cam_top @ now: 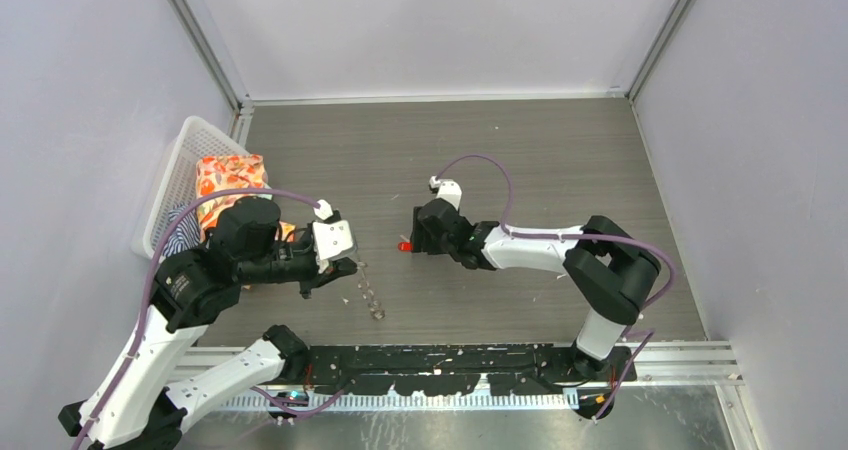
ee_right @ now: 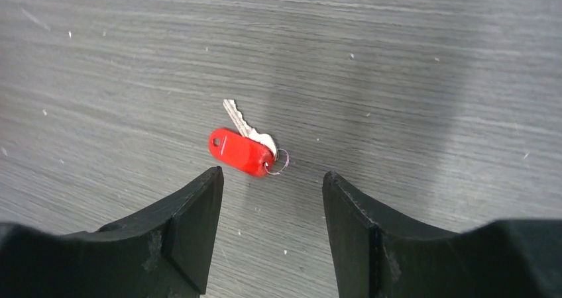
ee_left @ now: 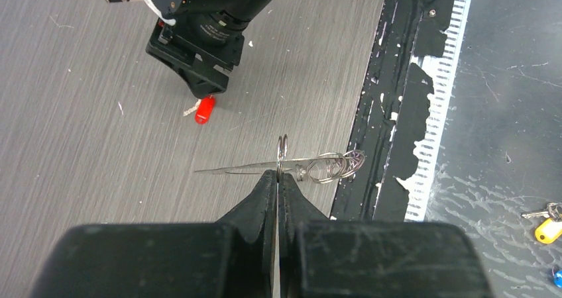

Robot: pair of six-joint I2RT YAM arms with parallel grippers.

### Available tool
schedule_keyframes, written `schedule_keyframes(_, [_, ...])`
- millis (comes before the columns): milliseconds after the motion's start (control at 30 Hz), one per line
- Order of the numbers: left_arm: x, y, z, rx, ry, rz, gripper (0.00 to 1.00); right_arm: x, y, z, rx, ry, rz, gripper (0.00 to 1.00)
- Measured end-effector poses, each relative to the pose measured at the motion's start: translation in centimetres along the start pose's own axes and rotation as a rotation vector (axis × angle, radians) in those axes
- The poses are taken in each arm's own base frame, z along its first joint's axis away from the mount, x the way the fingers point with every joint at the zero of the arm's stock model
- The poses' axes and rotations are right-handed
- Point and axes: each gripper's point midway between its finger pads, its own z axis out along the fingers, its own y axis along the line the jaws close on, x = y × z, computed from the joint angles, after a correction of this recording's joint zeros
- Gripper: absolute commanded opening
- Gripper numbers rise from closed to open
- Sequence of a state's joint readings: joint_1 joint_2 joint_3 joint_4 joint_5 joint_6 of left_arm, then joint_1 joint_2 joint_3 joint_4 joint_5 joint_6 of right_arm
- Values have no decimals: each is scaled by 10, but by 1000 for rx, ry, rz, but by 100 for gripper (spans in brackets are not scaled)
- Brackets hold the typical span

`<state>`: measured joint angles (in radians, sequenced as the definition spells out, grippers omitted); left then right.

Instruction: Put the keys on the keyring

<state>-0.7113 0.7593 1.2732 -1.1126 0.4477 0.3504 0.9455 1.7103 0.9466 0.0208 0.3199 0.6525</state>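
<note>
The key (ee_right: 240, 151) has a red plastic head, a short silver blade and a tiny wire loop. It lies flat on the grey table, also visible in the left wrist view (ee_left: 204, 110) and from above (cam_top: 404, 245). My right gripper (ee_right: 272, 175) hovers just short of it, open, with nothing between the fingers. My left gripper (ee_left: 279, 173) is shut on the keyring (ee_left: 325, 167), a string of thin silver wire loops. From above, the keyring (cam_top: 370, 295) trails from the left gripper (cam_top: 345, 267) toward the near edge. The right gripper (cam_top: 420, 240) sits to the right of the red key.
A white basket (cam_top: 185, 170) holding an orange patterned cloth (cam_top: 230, 175) stands at the left wall. A black rail (cam_top: 450, 355) runs along the near table edge. Beyond it, in the left wrist view, lie a yellow-tagged key (ee_left: 547, 228) and a blue tag (ee_left: 557, 275).
</note>
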Motion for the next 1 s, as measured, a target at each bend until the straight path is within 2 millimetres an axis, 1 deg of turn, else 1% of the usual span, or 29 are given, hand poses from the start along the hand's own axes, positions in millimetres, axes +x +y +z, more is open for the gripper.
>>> schedule_keyframes(100, [0, 0, 0, -1, -1, 1, 0, 0, -1, 2, 17, 23, 127, 54])
schedule_keyframes(200, [-1, 0, 0, 0, -2, 2, 0, 2, 2, 7, 24, 63, 259, 51])
schedule_keyframes(267, [0, 0, 0, -1, -2, 3, 0, 7, 3, 12, 27, 92, 330, 50])
schedule_keyframes(367, [-1, 0, 0, -1, -2, 6, 0, 18, 0, 18, 49, 139, 397, 49])
schedule_keyframes(533, [-1, 1, 0, -1, -3, 12, 0, 22, 1, 17, 67, 162, 467, 46])
schedule_keyframes(633, [-2, 2, 0, -3, -8, 20, 0, 22, 2, 17, 72, 163, 494, 41])
schedule_keyframes(767, [-2, 2, 0, -5, -11, 22, 0, 25, 1, 20, 81, 167, 514, 36])
schedule_keyframes(1000, [-6, 1, -5, -13, -27, 33, 0, 23, 1, 25, 88, 150, 536, 28])
